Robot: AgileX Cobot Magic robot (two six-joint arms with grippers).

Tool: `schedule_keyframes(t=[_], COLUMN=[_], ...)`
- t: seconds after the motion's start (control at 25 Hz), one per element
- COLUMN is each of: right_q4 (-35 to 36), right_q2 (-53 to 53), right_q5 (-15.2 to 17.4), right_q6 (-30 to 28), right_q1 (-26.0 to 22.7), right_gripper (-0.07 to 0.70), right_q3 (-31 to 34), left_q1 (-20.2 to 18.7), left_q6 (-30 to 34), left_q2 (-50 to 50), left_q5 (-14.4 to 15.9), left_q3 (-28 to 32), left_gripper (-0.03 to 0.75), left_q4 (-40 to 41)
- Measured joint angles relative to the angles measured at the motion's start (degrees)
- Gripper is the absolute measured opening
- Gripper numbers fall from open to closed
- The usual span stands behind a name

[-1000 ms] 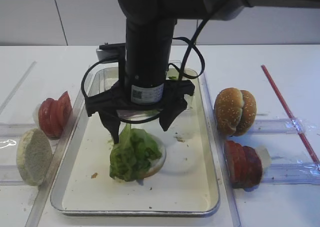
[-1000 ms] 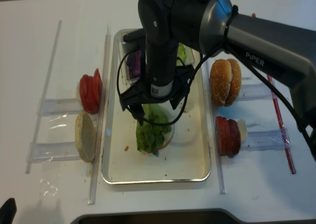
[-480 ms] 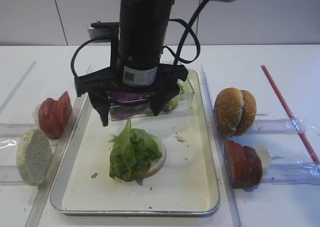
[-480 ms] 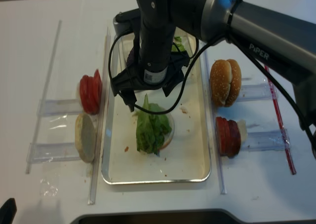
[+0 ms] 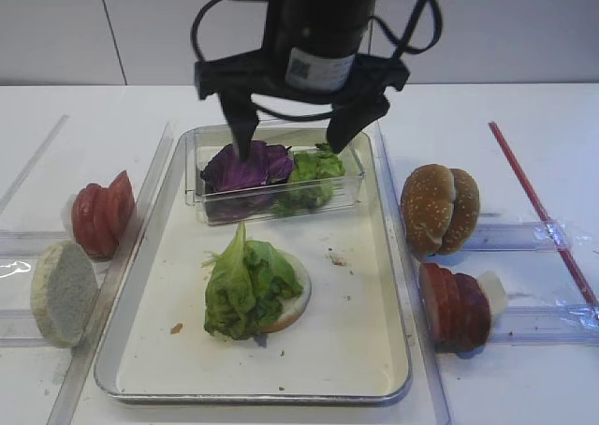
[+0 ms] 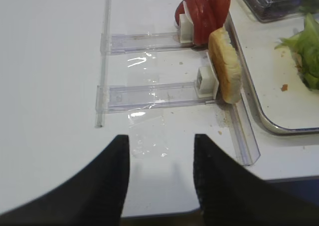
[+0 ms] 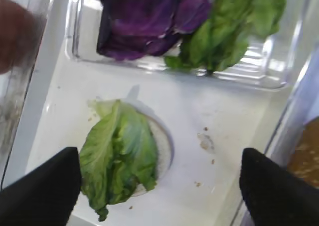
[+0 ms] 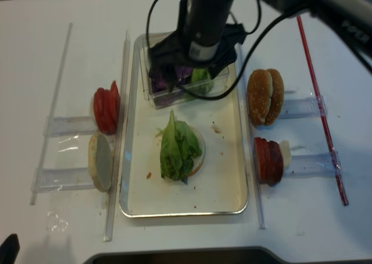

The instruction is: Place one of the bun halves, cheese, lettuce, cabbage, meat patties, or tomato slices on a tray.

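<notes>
Both pincer (image 5: 298, 124) fingers hang spread, empty, above tray (image 5: 370, 350).

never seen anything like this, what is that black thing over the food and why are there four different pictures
It is a robot arm. Its right hand is a two-fingered clamp, open and holding nothing, above a clear box of purple cabbage and green leaves. Two pictures look down from above. The other two come from cameras on each wrist, so the black shapes at their bottom edges are the hand's own fingers; the left hand is over bare table, also empty. On the metal tray a lettuce leaf lies on a pale bun half. Tomato slices and more buns sit alongside.
</notes>
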Motion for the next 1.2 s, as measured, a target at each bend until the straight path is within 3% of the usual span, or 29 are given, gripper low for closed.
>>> schedule_keyframes(t=[0.24, 0.76, 1.2], right_q4=[-2.31, -6.37, -6.37], right_q2=[-5.77, -25.71, -46.65], right_q5=[0.23, 0.47, 0.83], right_q6=[-1.61, -5.59, -12.67], right_q1=[-8.04, -28.75, -29.75], right_gripper=[0.637, 0.632, 0.631], right_q3=[1.06, 21.58, 37.09], left_q1=[0.0, 0.0, 0.0], left_q6=[0.0, 0.0, 0.0], left_q2=[0.0, 0.0, 0.0], left_q5=[0.0, 0.0, 0.0], left_q3=[0.0, 0.0, 0.0], left_gripper=[0.293, 0.293, 0.293], left_q4=[0.0, 0.0, 0.0])
